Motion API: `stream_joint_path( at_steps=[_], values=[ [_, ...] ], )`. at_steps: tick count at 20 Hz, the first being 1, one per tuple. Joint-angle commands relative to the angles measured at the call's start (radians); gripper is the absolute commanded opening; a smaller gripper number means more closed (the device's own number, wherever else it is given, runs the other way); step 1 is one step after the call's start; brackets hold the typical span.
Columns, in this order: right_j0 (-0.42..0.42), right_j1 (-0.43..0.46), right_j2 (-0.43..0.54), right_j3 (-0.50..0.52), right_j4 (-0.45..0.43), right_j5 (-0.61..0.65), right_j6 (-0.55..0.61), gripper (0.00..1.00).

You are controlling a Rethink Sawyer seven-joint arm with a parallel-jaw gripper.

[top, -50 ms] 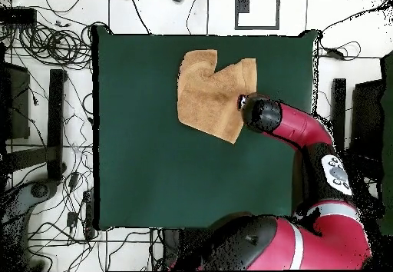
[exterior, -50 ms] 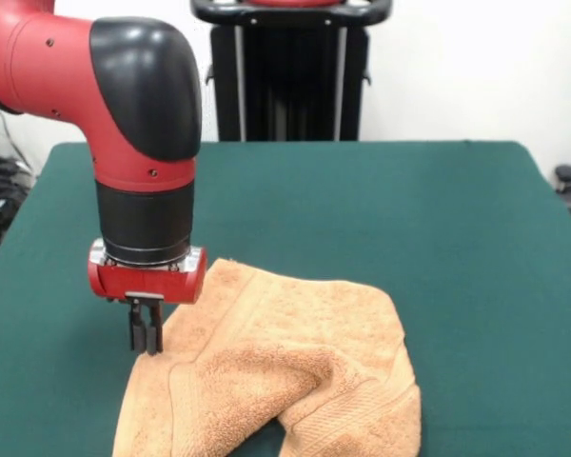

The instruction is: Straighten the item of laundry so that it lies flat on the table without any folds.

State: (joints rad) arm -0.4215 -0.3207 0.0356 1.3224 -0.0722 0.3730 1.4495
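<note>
Peach towel (exterior, -50 ms: 285, 371), folded, runs off the front view's bottom edge; gripper (exterior, -50 ms: 147, 345) jaws together at its edge.

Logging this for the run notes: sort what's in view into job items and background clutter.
Job items:
- towel, folded over itself
- table
- gripper, at the towel's edge

Lying about:
- cables on the floor
- black stand behind the table

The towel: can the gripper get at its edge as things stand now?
Probably yes. The gripper hangs right at the towel's edge, fingers close together, and nothing lies between them. Whether it touches the towel I cannot tell.
</note>
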Motion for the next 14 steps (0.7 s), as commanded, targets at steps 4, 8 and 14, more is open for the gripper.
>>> stream_joint_path(
  at_steps=[4, 8, 14],
  values=[
    [0.069, 0.032, 0.116, 0.165, 0.09, 0.062, 0.222, 0.0],
    [0.059, 0.03, 0.135, 0.18, 0.112, 0.027, 0.225, 0.0],
    [0.061, 0.041, 0.14, 0.179, 0.132, 0.0, 0.217, 0.0]
  ],
)
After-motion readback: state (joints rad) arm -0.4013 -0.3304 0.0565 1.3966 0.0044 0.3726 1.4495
